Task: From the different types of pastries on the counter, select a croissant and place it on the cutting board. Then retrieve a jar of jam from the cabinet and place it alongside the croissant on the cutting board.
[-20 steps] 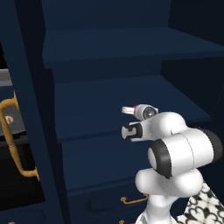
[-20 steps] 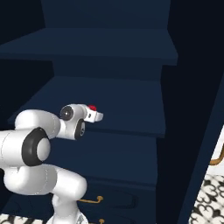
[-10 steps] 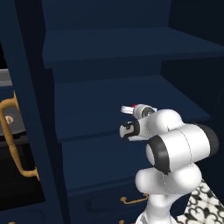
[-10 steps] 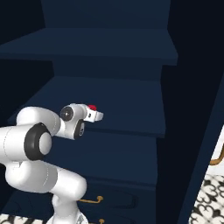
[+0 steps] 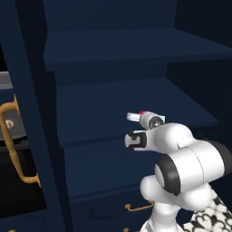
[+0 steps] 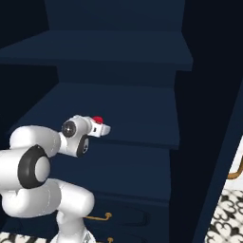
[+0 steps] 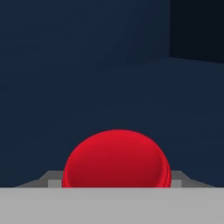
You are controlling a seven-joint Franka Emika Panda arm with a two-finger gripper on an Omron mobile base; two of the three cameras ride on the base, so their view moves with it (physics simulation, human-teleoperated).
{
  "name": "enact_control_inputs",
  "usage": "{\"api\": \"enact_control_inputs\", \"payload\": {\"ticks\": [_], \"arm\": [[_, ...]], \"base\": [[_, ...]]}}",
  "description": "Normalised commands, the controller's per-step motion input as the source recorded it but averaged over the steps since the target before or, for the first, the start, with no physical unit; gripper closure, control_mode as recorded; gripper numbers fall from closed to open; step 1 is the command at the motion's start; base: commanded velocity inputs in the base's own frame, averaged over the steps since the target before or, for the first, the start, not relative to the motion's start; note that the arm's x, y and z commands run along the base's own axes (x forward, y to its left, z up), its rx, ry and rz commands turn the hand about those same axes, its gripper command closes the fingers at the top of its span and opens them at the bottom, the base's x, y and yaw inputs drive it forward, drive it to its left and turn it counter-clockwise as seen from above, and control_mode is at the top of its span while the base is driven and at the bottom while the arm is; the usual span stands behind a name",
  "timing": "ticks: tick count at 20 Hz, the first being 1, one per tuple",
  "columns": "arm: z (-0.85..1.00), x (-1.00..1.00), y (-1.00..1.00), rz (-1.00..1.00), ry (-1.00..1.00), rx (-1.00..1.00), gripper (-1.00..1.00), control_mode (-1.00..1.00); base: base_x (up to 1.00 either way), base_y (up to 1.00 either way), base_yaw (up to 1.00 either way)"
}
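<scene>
The tool (image 6: pixel 101 127) is seen reaching into the open navy cabinet (image 6: pixel 118 52), over a middle shelf (image 5: pixel 113 108). The red top of the jar of jam (image 7: pixel 116 159) is seen close against the tool, between its fingers. Whether the jar is grasped or merely flanked cannot be told. A curved brass handle (image 5: pixel 13 145) is seen at the left.

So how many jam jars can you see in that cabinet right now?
1. The jar of jam sits on the middle shelf of the cabinet, right at the tool. Others could be hidden behind the arm.
</scene>
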Motion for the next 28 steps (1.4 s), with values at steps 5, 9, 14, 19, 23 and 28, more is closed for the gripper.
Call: {"api": "enact_control_inputs", "payload": {"ticks": [5, 9, 14, 19, 23, 28], "arm": [[0.0, -0.41, -0.06, 0.0, 0.0, 0.0, 1.0, -1.0], [0.16, -0.79, -0.14, 0.0, 0.0, 0.0, 1.0, -1.0], [0.54, -0.72, -0.06, 0.0, 0.07, -0.05, 1.0, -1.0], [0.55, -0.75, -0.01, 0.0, 0.2, -0.11, 1.0, -1.0], [0.36, -0.91, -0.31, 0.0, 0.12, -0.01, 1.0, -1.0], [0.29, -0.98, -0.3, 0.0, 0.03, 0.0, 1.0, -1.0]], "base": [[0.0, 0.0, 0.0], [0.0, 0.0, 0.0], [0.0, 0.0, 0.0], [0.0, 0.0, 0.0], [0.0, 0.0, 0.0], [0.0, 0.0, 0.0]]}}
